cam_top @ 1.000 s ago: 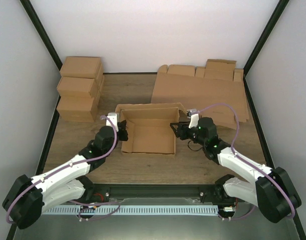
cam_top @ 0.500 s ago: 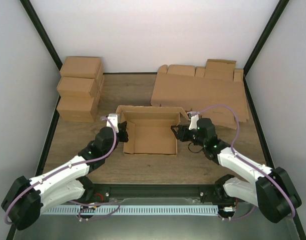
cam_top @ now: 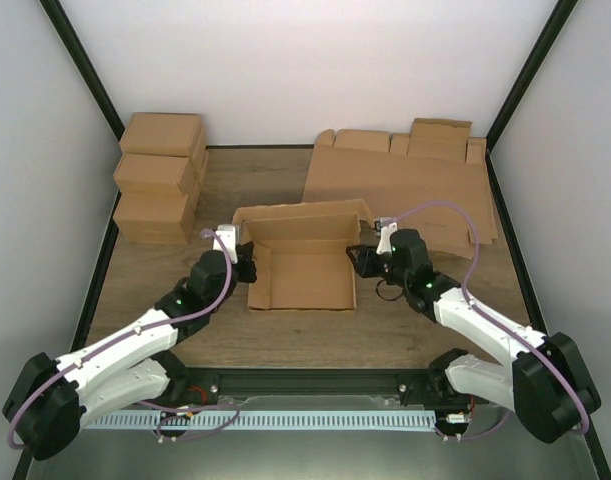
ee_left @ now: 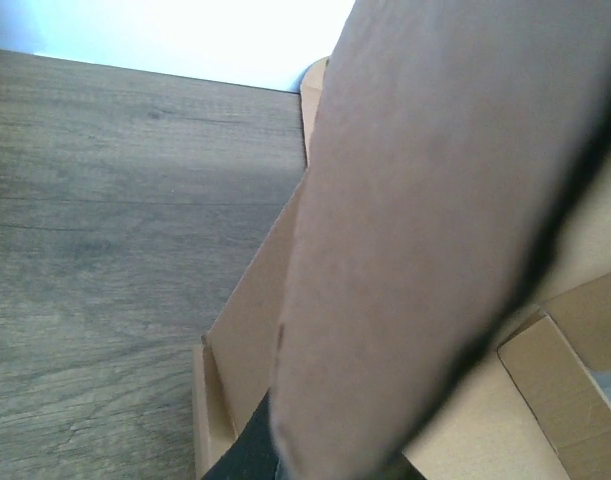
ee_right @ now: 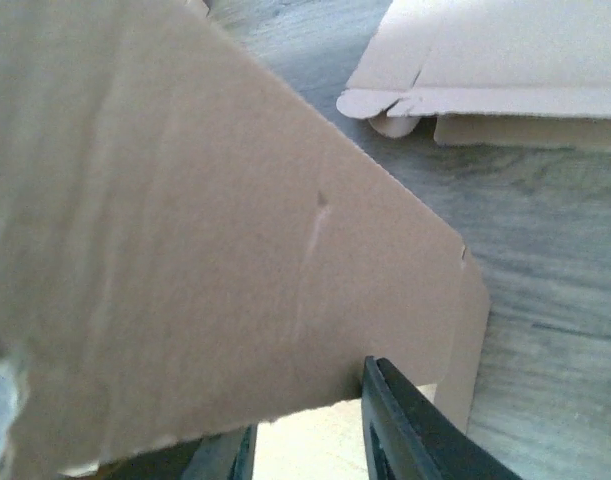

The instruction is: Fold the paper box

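Observation:
The paper box (cam_top: 300, 270) lies mid-table as an open tray with its back wall raised and side flaps partly up. My left gripper (cam_top: 247, 268) is at the box's left wall. In the left wrist view a blurred cardboard flap (ee_left: 435, 200) covers the jaws, and only a dark bit of finger (ee_left: 247, 458) shows. My right gripper (cam_top: 358, 257) is at the box's right side flap. In the right wrist view (ee_right: 305, 445) its fingers (ee_right: 410, 430) stand apart, with the flap (ee_right: 185, 250) lying across and in front of them.
A sheaf of flat cardboard blanks (cam_top: 405, 190) lies at the back right, and also shows in the right wrist view (ee_right: 505, 60). Three folded boxes (cam_top: 160, 185) stand stacked at the back left. Dark frame posts and white walls bound the table.
The box's back wall has risen and the box has shifted slightly right. Both grippers have stayed almost where they were, the right one shifting only slightly right.

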You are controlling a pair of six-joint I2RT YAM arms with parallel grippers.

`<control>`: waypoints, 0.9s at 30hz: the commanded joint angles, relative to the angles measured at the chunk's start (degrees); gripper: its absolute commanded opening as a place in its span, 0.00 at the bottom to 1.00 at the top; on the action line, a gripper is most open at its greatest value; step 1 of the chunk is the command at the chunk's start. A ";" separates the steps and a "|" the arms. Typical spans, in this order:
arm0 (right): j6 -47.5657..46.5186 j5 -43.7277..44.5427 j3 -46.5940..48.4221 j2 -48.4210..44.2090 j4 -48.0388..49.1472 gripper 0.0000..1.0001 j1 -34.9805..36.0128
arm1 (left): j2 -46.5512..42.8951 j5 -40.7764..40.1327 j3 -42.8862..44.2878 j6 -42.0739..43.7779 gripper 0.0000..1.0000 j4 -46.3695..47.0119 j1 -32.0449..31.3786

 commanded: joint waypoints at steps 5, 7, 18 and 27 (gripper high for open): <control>-0.36 0.74 8.33 2.08 -3.76 0.21 0.85 | 0.26 2.93 3.51 -2.00 0.04 -7.39 -0.97; 0.21 0.22 9.84 2.88 -5.03 0.21 0.85 | 0.61 3.22 3.68 -2.03 0.04 -7.59 -1.02; 2.08 -0.63 13.89 6.56 -9.77 0.16 0.93 | 3.38 3.77 5.04 -1.88 0.04 -8.38 -1.01; -0.29 4.64 2.34 1.30 -4.22 0.17 0.93 | 4.32 6.46 1.29 -0.75 0.04 -6.36 -1.24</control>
